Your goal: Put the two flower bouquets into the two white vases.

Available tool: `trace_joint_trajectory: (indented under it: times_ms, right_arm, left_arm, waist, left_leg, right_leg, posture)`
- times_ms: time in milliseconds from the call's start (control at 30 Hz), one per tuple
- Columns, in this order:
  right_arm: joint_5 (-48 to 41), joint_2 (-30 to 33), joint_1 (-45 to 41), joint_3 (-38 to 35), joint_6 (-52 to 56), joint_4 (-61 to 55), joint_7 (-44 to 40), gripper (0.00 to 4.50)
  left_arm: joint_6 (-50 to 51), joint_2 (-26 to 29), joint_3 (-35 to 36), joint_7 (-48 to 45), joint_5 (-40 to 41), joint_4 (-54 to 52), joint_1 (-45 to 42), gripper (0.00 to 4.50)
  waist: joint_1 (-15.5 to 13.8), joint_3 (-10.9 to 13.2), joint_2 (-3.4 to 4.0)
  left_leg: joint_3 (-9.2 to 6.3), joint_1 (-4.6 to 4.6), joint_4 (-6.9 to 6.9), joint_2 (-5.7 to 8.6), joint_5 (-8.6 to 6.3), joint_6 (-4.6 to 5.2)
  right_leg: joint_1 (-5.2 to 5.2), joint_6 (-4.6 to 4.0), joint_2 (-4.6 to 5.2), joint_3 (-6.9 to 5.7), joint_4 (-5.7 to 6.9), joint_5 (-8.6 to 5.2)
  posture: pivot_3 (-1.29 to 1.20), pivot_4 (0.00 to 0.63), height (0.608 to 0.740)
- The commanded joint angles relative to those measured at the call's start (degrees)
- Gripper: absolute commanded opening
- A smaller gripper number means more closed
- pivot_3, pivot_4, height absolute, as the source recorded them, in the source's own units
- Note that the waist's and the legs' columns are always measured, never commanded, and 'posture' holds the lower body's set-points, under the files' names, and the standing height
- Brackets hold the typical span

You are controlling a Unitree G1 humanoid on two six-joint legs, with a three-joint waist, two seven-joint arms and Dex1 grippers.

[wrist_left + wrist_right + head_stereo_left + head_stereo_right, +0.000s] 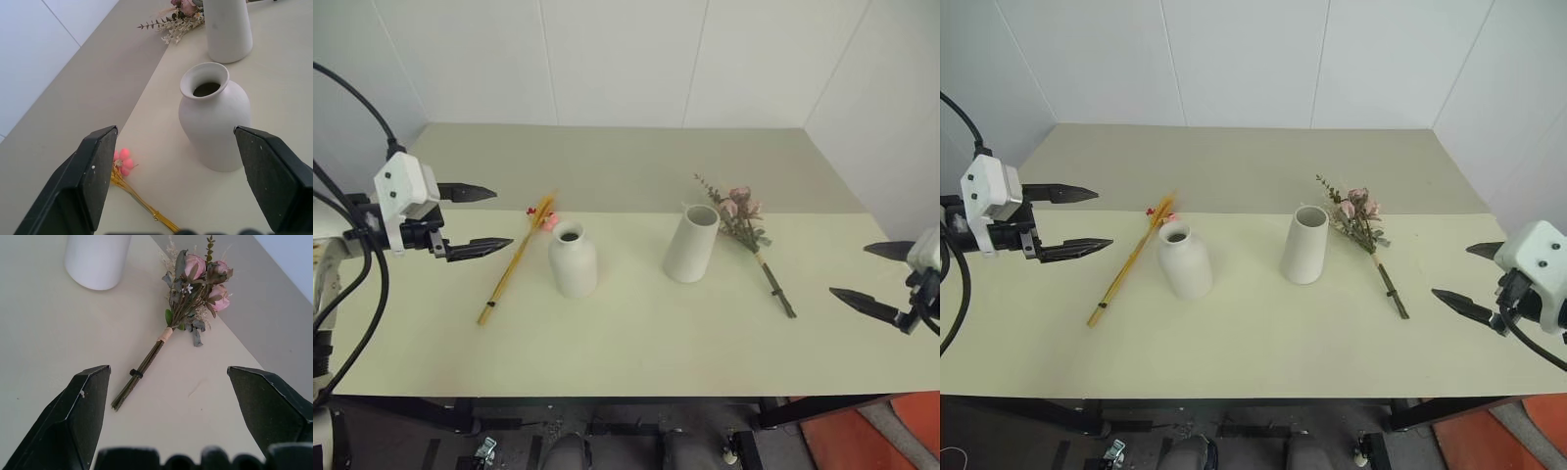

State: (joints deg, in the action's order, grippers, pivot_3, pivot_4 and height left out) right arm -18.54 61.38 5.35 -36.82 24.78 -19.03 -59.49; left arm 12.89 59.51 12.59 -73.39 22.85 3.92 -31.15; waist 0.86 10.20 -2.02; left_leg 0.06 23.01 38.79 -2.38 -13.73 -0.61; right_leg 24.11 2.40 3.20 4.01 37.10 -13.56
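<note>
Two bouquets lie untouched beside the two vases [691, 245], so pickup comes first: left claw [481, 217] and right claw [873, 276], both released, must descend

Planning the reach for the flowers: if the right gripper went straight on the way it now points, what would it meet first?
Probably the rose bouquet: the right gripper, jaws open, has the bouquet's tied stems lying on the table straight ahead of it. The cylinder vase stands farther on, off to one side. Depth is uncertain.
</note>
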Motion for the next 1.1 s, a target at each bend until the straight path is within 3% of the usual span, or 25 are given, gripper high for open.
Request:
trace_joint_trajectory:
  times_ms: [33, 400, 567, 800, 900, 1100]
  right_arm:
    - [0.89, 0.89, 0.40, -2.04, -1.64, -0.10, -0.33, 4.48]
    - [-0.13, 1.89, -1.18, -2.61, 4.11, -1.18, 1.65, 4.48]
    - [-3.03, 2.04, -6.35, 0.66, 9.11, -0.83, 3.49, 4.48]
    - [-1.62, 0.43, -23.76, 19.79, 18.42, 7.13, 9.51, 4.48]
    - [0.60, -3.97, -34.45, 29.21, 22.21, 13.91, 12.01, 4.48]
    - [7.85, -12.83, -47.90, 40.16, 23.41, 30.12, 17.27, 4.48]
  left_arm:
    - [-0.55, 1.11, 2.00, 0.27, 1.09, -1.69, -0.80, 4.13]
    - [1.14, 1.43, 2.99, 1.20, 2.17, -2.71, 0.93, 4.13]
    - [2.41, -0.54, 1.71, 2.01, 4.16, -3.87, -1.90, 4.13]
    - [7.83, -9.88, -8.47, 4.80, 4.73, -10.41, -11.63, 4.13]
    - [7.67, -12.19, -12.40, 4.68, 2.57, -10.11, -13.88, 4.13]
    - [8.29, -15.37, -15.41, 3.79, 2.61, -10.54, -17.43, 4.13]
  waist:
    - [0.01, 0.00, 0.00]
    - [0.05, 0.00, 0.00]
    - [0.12, 0.00, 0.00]
    - [-0.02, -0.03, -0.05]
    - [0.76, -0.04, -0.05]
    - [1.63, -0.03, -0.05]
  left_leg:
    - [0.00, 0.00, 0.00, 0.00, 0.00, 0.00]
    - [0.01, -0.02, 0.00, 0.00, 0.00, 0.00]
    - [0.01, -0.04, 0.01, 0.00, 0.00, 0.00]
    - [-0.01, 0.00, 0.15, 0.07, 0.00, 0.00]
    - [-0.03, 0.07, 0.12, 0.07, 0.01, 0.01]
    - [-0.07, 0.23, 0.10, 0.12, 0.01, 0.01]
  right_leg:
    - [0.00, 0.00, 0.00, 0.00, 0.00, 0.00]
    - [-0.01, 0.00, 0.00, 0.01, 0.01, 0.00]
    - [-0.02, 0.00, 0.00, 0.01, 0.02, 0.01]
    - [-0.09, 0.06, 0.03, 0.02, 0.01, 0.05]
    - [0.03, 0.06, 0.01, 0.06, 0.00, 0.06]
    - [0.16, 0.06, 0.05, 0.06, -0.02, 0.07]
  posture:
    - [0.00, 0.150, 0.740]
    - [0.00, 0.150, 0.740]
    - [0.00, 0.150, 0.740]
    - [0.00, 0.150, 0.740]
    - [0.00, 0.150, 0.740]
    - [0.00, 0.150, 0.740]
